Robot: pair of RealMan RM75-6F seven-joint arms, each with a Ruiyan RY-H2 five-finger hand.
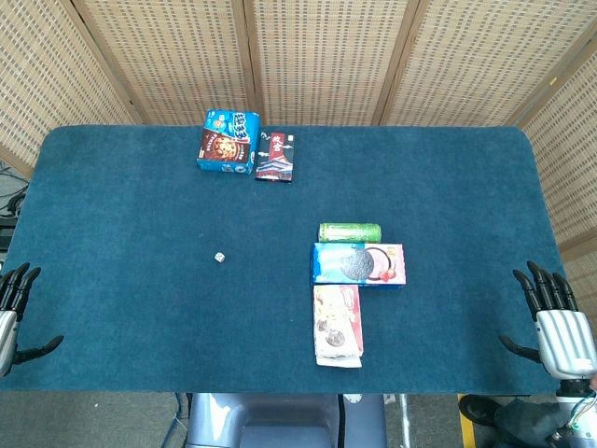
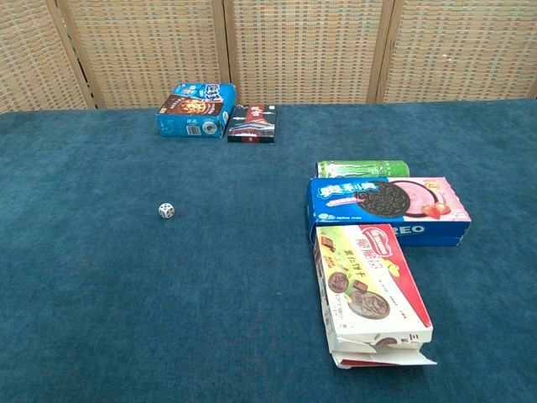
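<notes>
Head view: both hands hovered above the near corners of the blue desk [image 1: 112,205], fingers spread, holding nothing. The right hand [image 1: 557,322] was nearer the cluster of snacks than the left hand [image 1: 13,313]. Closest to it was the Oreo box [image 1: 359,264], off to its left and slightly farther back, its long axis running side to side, with the green can [image 1: 350,231] touching behind and a cream biscuit box [image 1: 337,324] in front.

Chest view: neither hand showed. The Oreo box [image 2: 386,204] sat right of centre, well apart from the small die [image 2: 167,211].
</notes>
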